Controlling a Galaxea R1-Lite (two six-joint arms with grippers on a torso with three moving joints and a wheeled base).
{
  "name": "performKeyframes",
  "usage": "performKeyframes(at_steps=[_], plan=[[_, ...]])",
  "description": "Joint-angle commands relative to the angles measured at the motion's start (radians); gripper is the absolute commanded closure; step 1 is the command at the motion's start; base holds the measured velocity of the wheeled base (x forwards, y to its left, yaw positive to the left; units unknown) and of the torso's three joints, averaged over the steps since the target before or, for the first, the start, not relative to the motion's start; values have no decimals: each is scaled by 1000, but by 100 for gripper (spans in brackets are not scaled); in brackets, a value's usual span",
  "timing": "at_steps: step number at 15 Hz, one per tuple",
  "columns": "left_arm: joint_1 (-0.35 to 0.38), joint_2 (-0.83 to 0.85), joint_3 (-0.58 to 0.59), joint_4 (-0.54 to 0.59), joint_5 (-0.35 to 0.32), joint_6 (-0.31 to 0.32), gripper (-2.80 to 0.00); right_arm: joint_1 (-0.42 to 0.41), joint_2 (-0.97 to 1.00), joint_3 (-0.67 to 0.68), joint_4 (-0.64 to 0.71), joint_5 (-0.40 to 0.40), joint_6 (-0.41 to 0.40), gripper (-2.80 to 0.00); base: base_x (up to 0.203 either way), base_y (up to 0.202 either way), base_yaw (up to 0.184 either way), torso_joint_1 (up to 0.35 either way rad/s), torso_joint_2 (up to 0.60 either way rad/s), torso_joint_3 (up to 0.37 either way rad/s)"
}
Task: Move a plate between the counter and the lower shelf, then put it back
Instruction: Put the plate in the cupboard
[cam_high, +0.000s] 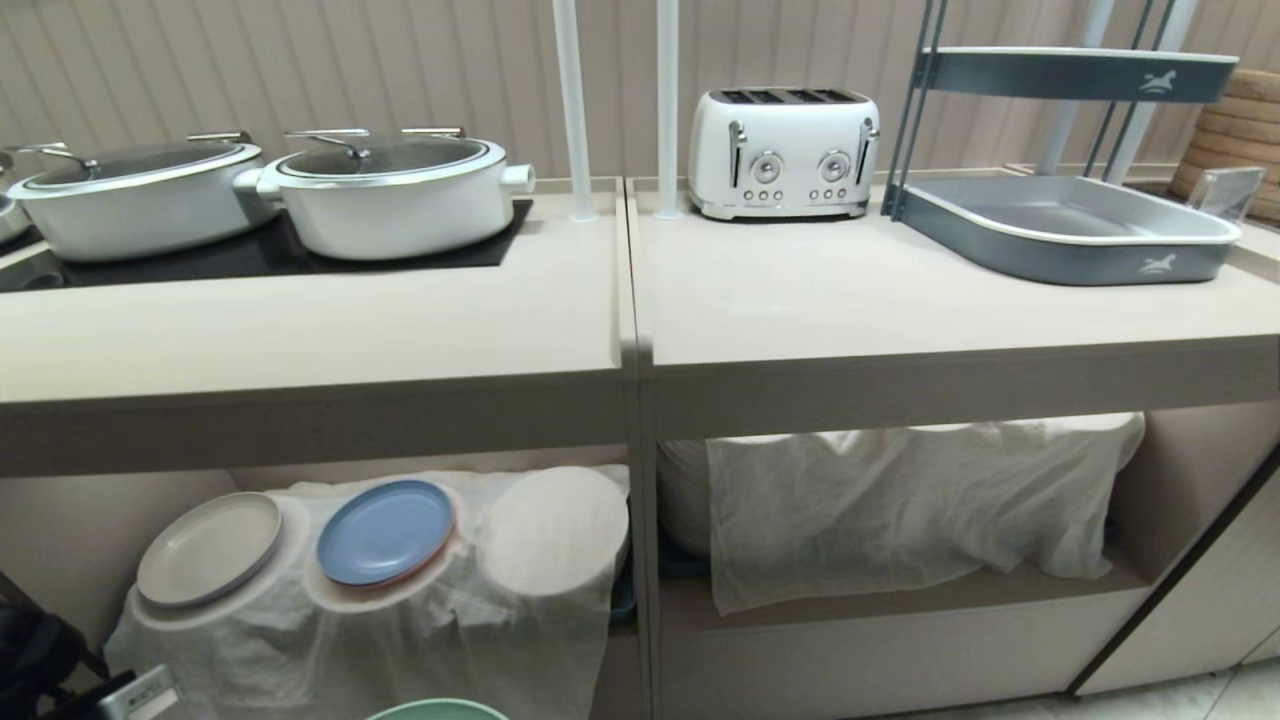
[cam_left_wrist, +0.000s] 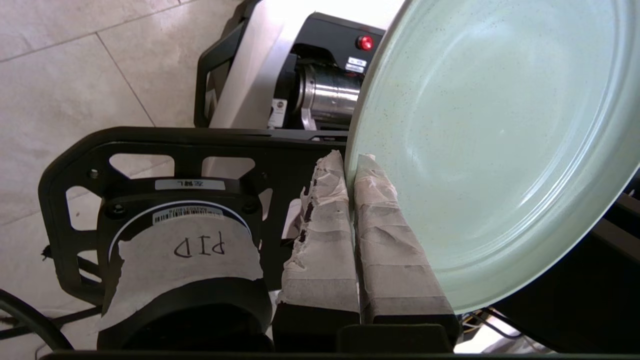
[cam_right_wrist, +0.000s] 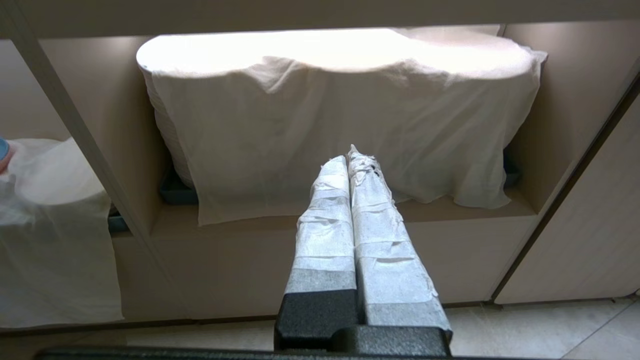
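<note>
Beige ribbed wall panelling (cam_high: 300, 60), pale tiled floor (cam_left_wrist: 60, 75), 2 white poles (cam_high: 572, 110).

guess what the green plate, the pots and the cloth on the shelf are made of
Plate: looks like matte speckled melamine or glazed ceramic; fine dark flecks, soft sheen, so it stays open which. Pots: glossy white enamel or coated metal bodies, tinted glass lids with shiny steel handles. Cloth: thin, loosely woven white fabric, gauze-like, wrinkled and draping.
</note>
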Motion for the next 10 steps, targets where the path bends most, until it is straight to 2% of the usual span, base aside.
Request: performKeyframes(at_steps=[1,10], plan=[[1,1,9,3,-2,0,0,0,0,0,0,-1,0,0,0,0,0,-229,510,289],[1,-2,14,3,-2,-1,0,0,0,0,0,0,0,0,0,0,0,-201,490,285]])
